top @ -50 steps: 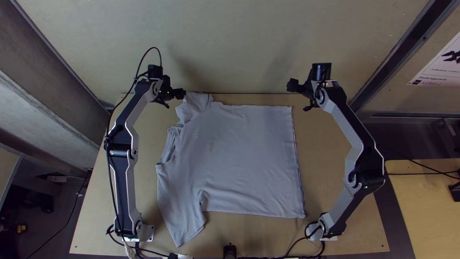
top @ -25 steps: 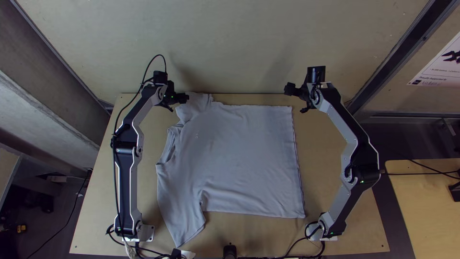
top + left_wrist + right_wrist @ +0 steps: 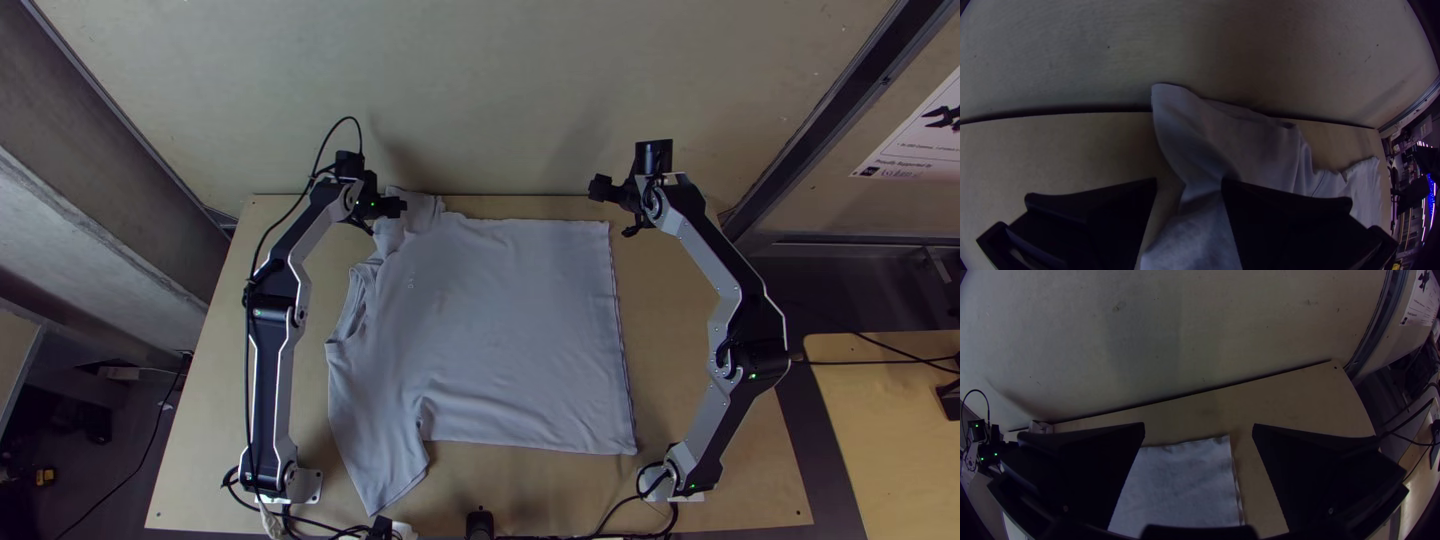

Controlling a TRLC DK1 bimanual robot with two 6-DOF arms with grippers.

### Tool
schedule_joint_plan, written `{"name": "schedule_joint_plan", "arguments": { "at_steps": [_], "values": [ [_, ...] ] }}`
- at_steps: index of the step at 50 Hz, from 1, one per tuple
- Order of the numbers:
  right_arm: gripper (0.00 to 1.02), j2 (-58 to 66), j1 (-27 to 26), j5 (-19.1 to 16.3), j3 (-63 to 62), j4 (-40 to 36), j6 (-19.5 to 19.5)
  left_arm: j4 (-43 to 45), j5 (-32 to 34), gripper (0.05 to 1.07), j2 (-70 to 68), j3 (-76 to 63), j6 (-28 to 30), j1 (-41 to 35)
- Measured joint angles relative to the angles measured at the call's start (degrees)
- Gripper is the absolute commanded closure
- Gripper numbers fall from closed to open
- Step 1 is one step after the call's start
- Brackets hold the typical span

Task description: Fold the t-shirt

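T-shirt: a light grey t-shirt (image 3: 510, 325) lies spread on the table (image 3: 758, 454), turned sideways, with its neck toward the left arm and its hem toward the right arm.
Neck: the collar opening (image 3: 352, 312) faces the left arm, its edges lying slightly rumpled.
Near sleeve: this sleeve (image 3: 380, 465) lies mostly flat and slants toward the table's near edge, close to the base of the left arm (image 3: 270, 380).
Far sleeve: this sleeve (image 3: 1195, 125) is creased and rumpled at the table's far edge; in the left wrist view its end reaches past the line of that edge, against the pale wall (image 3: 500, 90).
Hem: the bottom edge (image 3: 620, 340) runs nearly straight from the far side to the near side of the table, with a strip of bare wood between it and the right arm (image 3: 745, 310).
Left claw: the left claw (image 3: 388, 217) is at the far sleeve, its two black fingers apart; part of the sleeve shows in the gap and one finger overlaps the cloth in the left wrist view. Whether it touches the cloth, I cannot tell.
Right claw: the right claw (image 3: 611, 211) is open wide and holds nothing, near the shirt's far hem corner (image 3: 1225, 442).
Surroundings: a printed sheet (image 3: 920, 135) is on the wall at the right, above a second wooden table (image 3: 880, 440).
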Motion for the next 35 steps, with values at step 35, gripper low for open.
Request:
{"name": "schedule_joint_plan", "arguments": {
  "at_steps": [35],
  "values": [
    [0.07,17.3,0.0,0.0,13.0,-7.8,2.6,-0.8,0.5,1.05,-0.1,0.1,-1.1,2.3]
  ]
}}
